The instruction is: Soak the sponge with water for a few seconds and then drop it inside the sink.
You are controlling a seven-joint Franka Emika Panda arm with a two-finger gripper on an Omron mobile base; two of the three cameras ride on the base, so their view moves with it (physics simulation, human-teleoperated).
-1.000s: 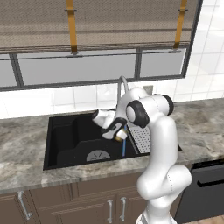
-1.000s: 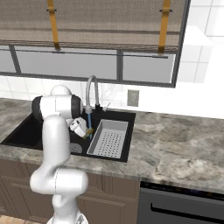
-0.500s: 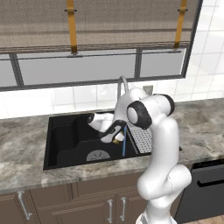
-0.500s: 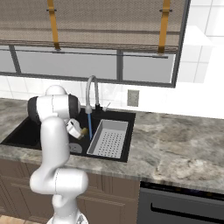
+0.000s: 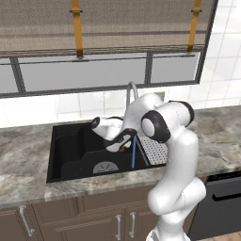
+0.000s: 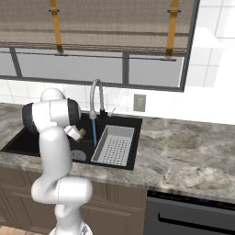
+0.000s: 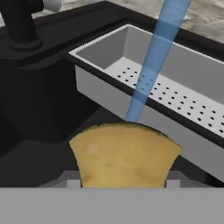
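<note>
Nearest to you in the hand view is the sponge [image 7: 124, 155], yellow-orange and lumpy. Your gripper [image 7: 124, 183] has its jaws closed on it, still spread wide, one at each side, so the sponge is squeezed and cannot slip while it hangs over the basin. Just behind the upper edge of the sponge comes the water [image 7: 151, 65], a thin blue stream that seems to end at the sponge's far edge; I judge you hold it there so that it gets soaked. The stream passes just behind it.

From the left base view the gripper [image 5: 123, 142] hangs above the sink [image 5: 70, 155], beside the stream [image 5: 133, 153], which runs down near the round drain [image 5: 106, 167]. This position makes sense: when you let go, the sponge will fall inside the black basin and not on the counter [image 5: 28, 183].

A little farther, to the right of the stream, the grey drainer tray [image 7: 183, 92] stands in the sink; take care that the sponge does not land in it. Behind everything, the curved faucet [image 6: 95, 94] rises at the back rim, below the window [image 6: 92, 69].
</note>
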